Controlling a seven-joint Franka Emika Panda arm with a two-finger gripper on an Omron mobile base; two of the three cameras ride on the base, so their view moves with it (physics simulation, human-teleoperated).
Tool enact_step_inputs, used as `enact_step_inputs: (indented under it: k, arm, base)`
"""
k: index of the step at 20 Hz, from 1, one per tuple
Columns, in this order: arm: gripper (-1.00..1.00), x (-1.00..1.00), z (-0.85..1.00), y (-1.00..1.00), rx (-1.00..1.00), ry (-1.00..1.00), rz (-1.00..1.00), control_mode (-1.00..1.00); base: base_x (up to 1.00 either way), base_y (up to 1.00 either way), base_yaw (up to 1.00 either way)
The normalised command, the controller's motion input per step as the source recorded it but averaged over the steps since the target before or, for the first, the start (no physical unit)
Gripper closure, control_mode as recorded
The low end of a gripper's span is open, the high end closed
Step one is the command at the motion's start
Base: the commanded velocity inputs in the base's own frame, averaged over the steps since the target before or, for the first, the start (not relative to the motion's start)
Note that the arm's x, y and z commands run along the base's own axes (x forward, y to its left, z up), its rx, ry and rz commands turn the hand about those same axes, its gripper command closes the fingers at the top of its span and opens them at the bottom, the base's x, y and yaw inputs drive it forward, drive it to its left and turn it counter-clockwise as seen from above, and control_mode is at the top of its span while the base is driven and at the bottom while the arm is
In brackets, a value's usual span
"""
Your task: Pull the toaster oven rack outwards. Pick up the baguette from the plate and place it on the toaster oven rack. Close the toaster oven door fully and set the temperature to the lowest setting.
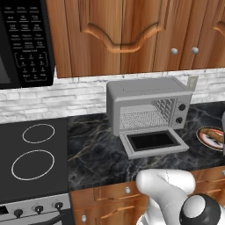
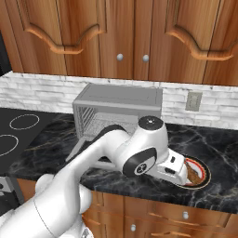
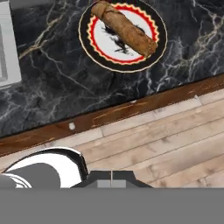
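On the dark marbled counter (image 1: 94, 149), against the white brick back wall, the toaster oven (image 1: 147, 103) stands with the toaster oven door (image 1: 154, 141) dropped flat toward the front edge, its dark glass facing up. Inside the open cavity the toaster oven rack (image 1: 143, 116) sits as a silvery grid. Two dark knobs (image 1: 180, 113) mark the oven's right front. Right of the oven, near the counter's front edge, lies the plate (image 3: 123, 36) with the baguette (image 3: 124, 27) resting diagonally across it. A black cooktop (image 1: 33, 158) borders the counter at the left end, and a black microwave (image 1: 24, 39) hangs above it. Wooden cupboards (image 2: 121, 37) run overhead. The arm's hand (image 2: 169, 169) hangs over the front edge just beside the plate; its fingers (image 3: 111, 178) are pressed together and hold nothing, and they are seen above the wooden floor (image 3: 175, 140).
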Motion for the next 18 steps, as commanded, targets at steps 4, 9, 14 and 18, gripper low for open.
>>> enact_step_inputs:
  k: [4,9,14,18]
  arm:
    - [1.00,-0.07,-0.12,-0.18,-0.16,-0.21,0.61,-1.00]
    - [1.00,0.00,0.01,-0.37,-0.07,-0.11,0.47,-1.00]
    - [1.00,0.02,0.16,-0.22,-0.02,0.04,0.22,-1.00]
    - [1.00,0.30,0.14,-0.06,0.00,0.20,0.02,-1.00]
  base:
    - [0.00,0.00,0.00]
    - [0.00,0.00,0.00]
    - [0.00,0.00,0.00]
    - [0.00,0.00,0.00]
